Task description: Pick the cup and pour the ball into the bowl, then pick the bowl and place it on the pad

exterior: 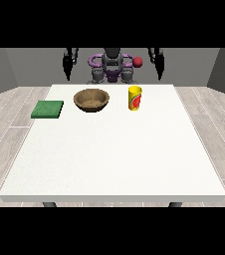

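Presently the yellow cup [135,97], a cylinder with a red label, stands upright at the far side of the white table [114,159], just beside the round wooden bowl [91,99]. The flat green pad [48,109] lies to the view's left of the bowl, at the table's edge. Both hands [67,63] [157,61] hang raised behind the table, holding nothing; finger spread cannot be told.

A large white table [114,159] stands on grey plank flooring [5,114].

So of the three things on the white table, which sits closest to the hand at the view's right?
The yellow cup with its red label; the brown wooden bowl and flat green pad lie further towards the view's left of that hand.
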